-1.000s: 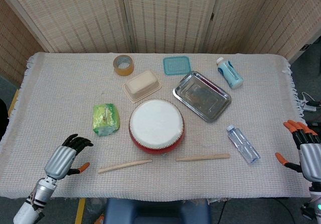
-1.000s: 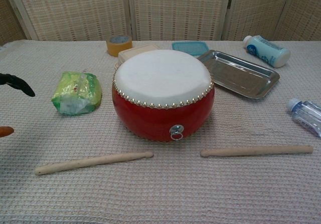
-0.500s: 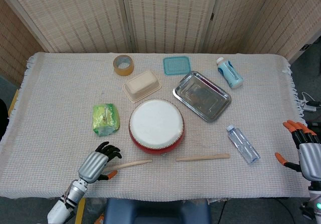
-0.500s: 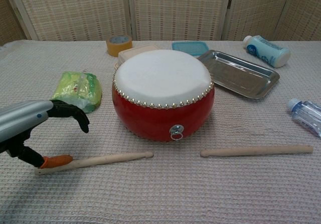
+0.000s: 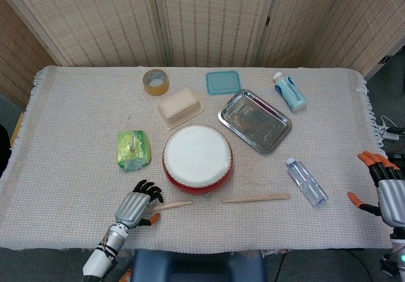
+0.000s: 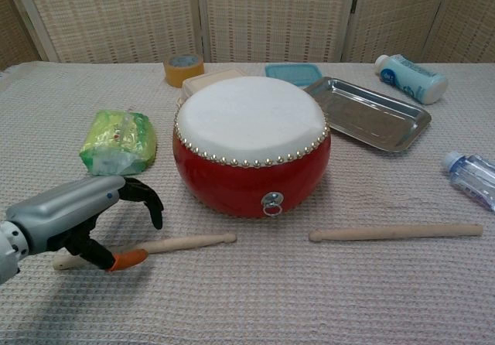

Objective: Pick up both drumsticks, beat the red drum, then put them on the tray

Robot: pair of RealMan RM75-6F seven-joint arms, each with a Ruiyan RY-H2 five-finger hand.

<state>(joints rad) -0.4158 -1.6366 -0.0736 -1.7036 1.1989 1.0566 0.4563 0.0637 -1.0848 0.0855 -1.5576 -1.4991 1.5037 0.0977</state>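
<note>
- Head view: no label readable. The left robot hand point(image 5: 136, 205), fingers spread, hovers over the left drumstick point(image 5: 172, 204); the red drum point(image 5: 197, 158) is just beyond it, the tray point(image 5: 254, 121) farther right. The right robot hand point(image 5: 386, 190) is spread off the surface point(image 5: 63, 143) edge, well apart from the right drumstick point(image 5: 255, 198).
- Chest view: the left robot hand point(image 6: 73, 217) arches over the left drumstick point(image 6: 182, 243), thumb seemingly touching it; a green packet point(image 6: 117, 141) lies behind.
</note>
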